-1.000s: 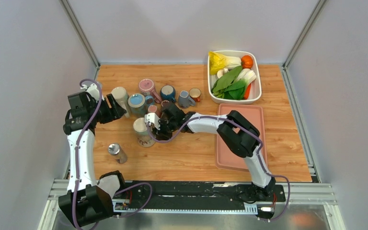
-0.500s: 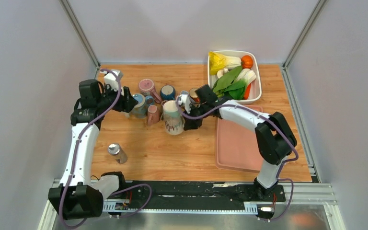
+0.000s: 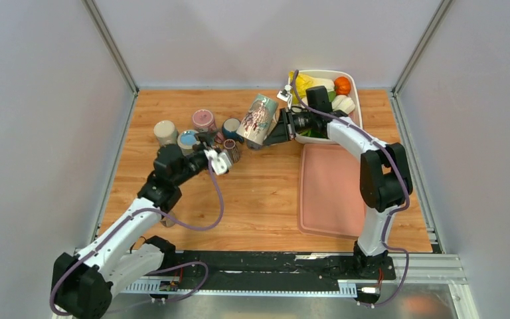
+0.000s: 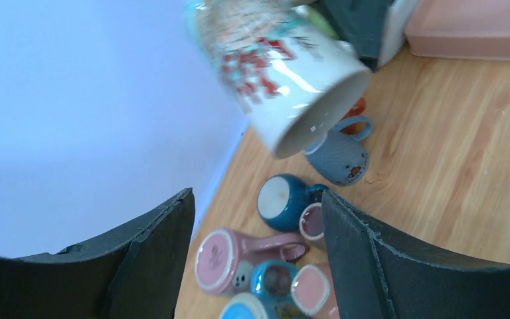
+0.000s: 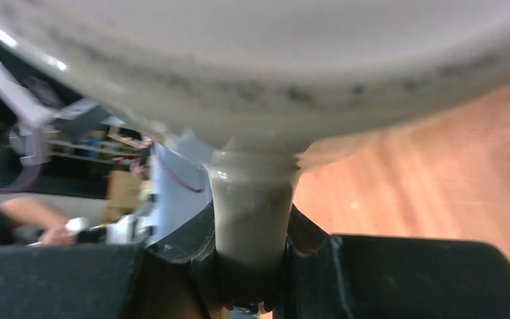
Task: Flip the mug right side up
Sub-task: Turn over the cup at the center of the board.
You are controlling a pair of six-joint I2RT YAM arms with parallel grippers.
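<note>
Lifted off the wood since a moment ago, the mug (image 3: 259, 118) now hangs in the air toward the far side of the table (image 3: 265, 206). It sits just left of the white tub (image 3: 357, 126), where earlier it stood lower down near the middle. The right arm has swung away to the far side with it. The left arm has come in from the far-left corner toward the centre.

The right gripper (image 3: 287, 124) is clamped on the mug's handle. From the right wrist, the pale handle (image 5: 252, 199) runs straight down between the two black fingers (image 5: 186, 249), and the mug's curved wall fills everything above. The left gripper (image 3: 220, 160) is near the mug but apart from it, lower and to its left. Its fingers (image 4: 153, 259) are spread wide with nothing between them.

The mug is white, printed with red and teal figures. Any lettering in that print is too blurred to read. It is tilted, not upright, with its open mouth (image 4: 319, 106) angled downward over the other cups.

Below it on the table stand a blue mug (image 3: 231, 127), a pink mug (image 3: 204, 119) and a grey-blue mug (image 4: 339, 156), close together. The tub holds leafy greens (image 3: 319, 129), and a pink tray (image 3: 332, 193) lies just in front of it.
</note>
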